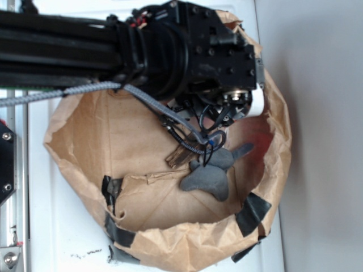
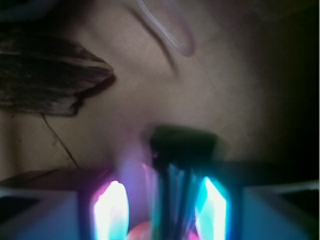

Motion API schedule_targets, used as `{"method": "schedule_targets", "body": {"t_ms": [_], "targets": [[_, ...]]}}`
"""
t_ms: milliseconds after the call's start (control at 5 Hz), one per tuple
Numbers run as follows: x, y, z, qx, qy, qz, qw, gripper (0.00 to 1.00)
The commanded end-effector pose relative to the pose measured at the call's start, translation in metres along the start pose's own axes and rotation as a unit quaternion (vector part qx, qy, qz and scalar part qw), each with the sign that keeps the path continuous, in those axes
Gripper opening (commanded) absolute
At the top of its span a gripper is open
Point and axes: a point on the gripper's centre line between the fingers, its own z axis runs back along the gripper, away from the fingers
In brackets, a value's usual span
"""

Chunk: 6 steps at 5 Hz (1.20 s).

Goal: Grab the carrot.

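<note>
In the wrist view my gripper (image 2: 165, 200) has its two glowing pads (image 2: 112, 210) on either side of a dark ridged thing with a dark-green cap (image 2: 182, 142) and an orange patch at the bottom (image 2: 145, 232); this looks like the carrot, held between the jaws. In the exterior view the gripper (image 1: 184, 154) hangs inside the brown paper bag (image 1: 85, 136), just above the grey plush bunny (image 1: 212, 175). The carrot is hidden there behind the arm and cables.
The bag's rolled-down walls ring the gripper, patched with black tape (image 1: 252, 212). The bag stands on a white surface (image 1: 62, 238). The black arm (image 1: 113, 45) spans the top. A dark wood-like piece (image 2: 50, 80) lies at the wrist view's left.
</note>
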Motion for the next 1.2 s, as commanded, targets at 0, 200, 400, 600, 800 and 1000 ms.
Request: {"method": "schedule_targets", "body": {"t_ms": [0,200,400,600,800,1000], "targets": [[-0.007,0.000,0.039,0.046,-0.035,0.021,0.998,0.00],[-0.024,-0.007,0.087,0.042,-0.105,0.043,0.993,0.00],[-0.042,-0.015,0.130,0.041,-0.146,0.075,0.986,0.00],[-0.053,-0.021,0.148,-0.036,-0.154,0.109,0.981,0.00],[-0.058,-0.031,0.160,-0.048,-0.138,0.196,0.970,0.00],[-0.057,-0.038,0.159,-0.009,-0.103,0.223,0.969,0.00]]}}
